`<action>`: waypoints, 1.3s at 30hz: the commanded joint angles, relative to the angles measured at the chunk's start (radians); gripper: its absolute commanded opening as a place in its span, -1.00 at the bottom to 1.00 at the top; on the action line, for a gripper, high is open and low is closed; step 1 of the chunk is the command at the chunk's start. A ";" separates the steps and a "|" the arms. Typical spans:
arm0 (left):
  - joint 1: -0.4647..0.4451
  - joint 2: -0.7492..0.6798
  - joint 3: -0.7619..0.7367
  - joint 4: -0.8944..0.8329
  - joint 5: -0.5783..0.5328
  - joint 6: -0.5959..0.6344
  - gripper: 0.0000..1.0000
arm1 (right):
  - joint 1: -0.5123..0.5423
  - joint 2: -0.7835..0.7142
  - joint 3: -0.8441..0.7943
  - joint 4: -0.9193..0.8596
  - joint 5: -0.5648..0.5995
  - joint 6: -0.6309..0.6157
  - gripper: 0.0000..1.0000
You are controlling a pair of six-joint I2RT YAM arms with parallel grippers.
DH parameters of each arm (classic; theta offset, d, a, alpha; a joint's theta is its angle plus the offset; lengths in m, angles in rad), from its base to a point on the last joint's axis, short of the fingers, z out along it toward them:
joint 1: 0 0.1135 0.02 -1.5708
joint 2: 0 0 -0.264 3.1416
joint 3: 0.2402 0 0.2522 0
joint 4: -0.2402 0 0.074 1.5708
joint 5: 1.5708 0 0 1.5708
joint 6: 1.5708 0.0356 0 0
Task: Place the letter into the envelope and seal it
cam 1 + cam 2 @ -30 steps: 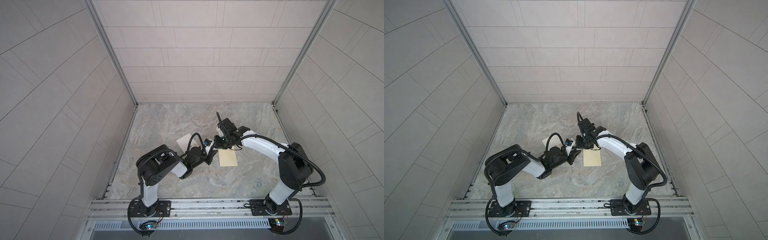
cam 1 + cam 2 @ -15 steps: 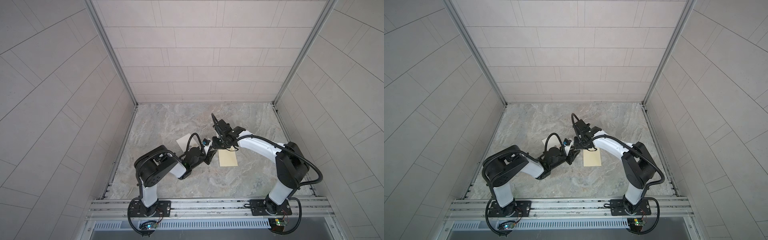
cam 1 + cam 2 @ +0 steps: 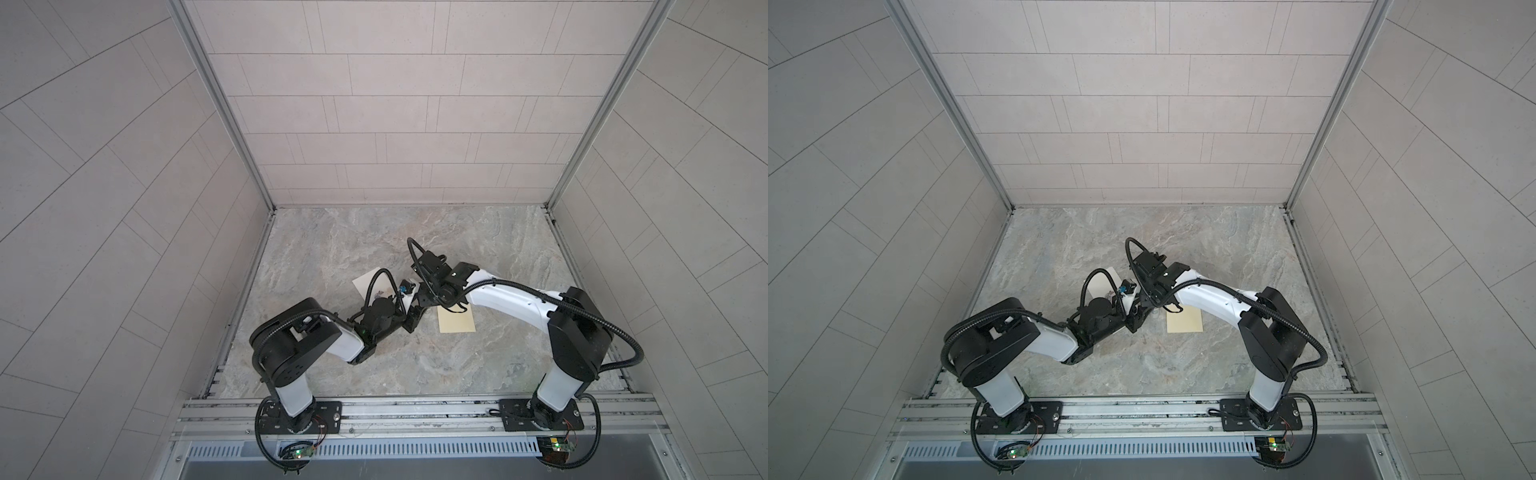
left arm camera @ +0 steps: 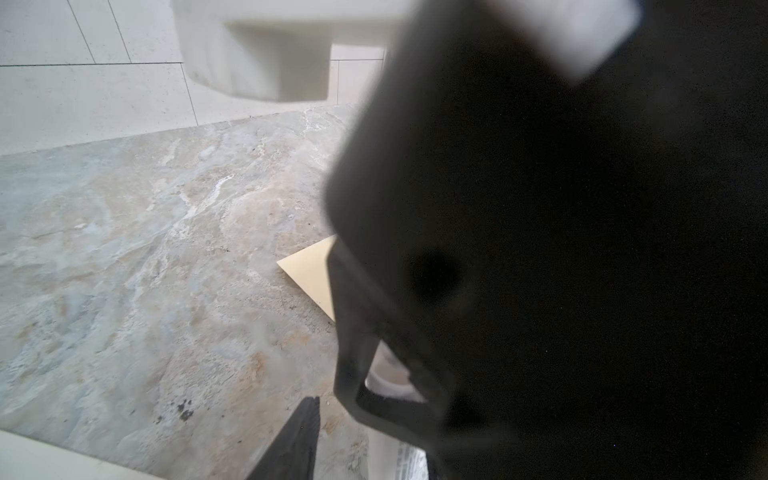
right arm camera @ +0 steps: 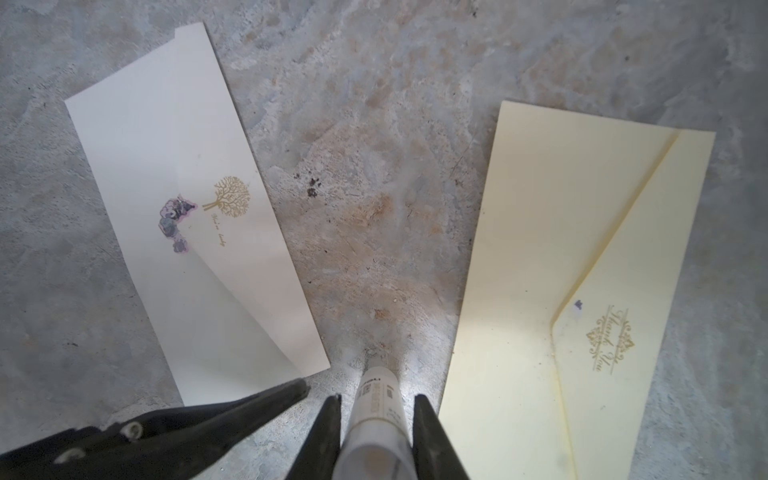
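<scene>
count — white envelope (image 5: 195, 232): 1 | cream envelope (image 5: 540, 249): 1 | white tube (image 5: 376, 415): 1 | left arm (image 3: 291, 349) + right arm (image 3: 507, 299): 2

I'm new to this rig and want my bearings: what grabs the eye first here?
The right gripper clamps a white glue stick, tip down over the table between two envelopes. In its wrist view, a white envelope with a gold tree and purple sticker lies on one side, a cream Thank You envelope on the other.
</scene>
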 commanded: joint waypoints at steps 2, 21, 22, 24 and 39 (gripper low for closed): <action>-0.004 -0.034 -0.003 0.001 -0.029 0.022 -0.07 | 0.019 0.058 -0.022 -0.055 0.011 0.017 -0.79; 0.042 -0.326 -0.029 -0.350 -0.257 -0.113 0.11 | -0.204 0.298 0.222 -0.082 -0.169 -0.118 -0.53; 0.051 -0.346 -0.026 -0.396 -0.271 -0.132 0.13 | -0.203 0.310 0.241 -0.088 -0.173 -0.120 -0.36; 0.067 -0.382 -0.029 -0.449 -0.289 -0.167 0.18 | -0.203 0.316 0.259 -0.091 -0.184 -0.123 -0.22; 0.392 -0.429 0.177 -1.235 -0.271 -0.568 0.34 | -0.083 0.327 0.395 -0.100 -0.187 -0.144 -0.40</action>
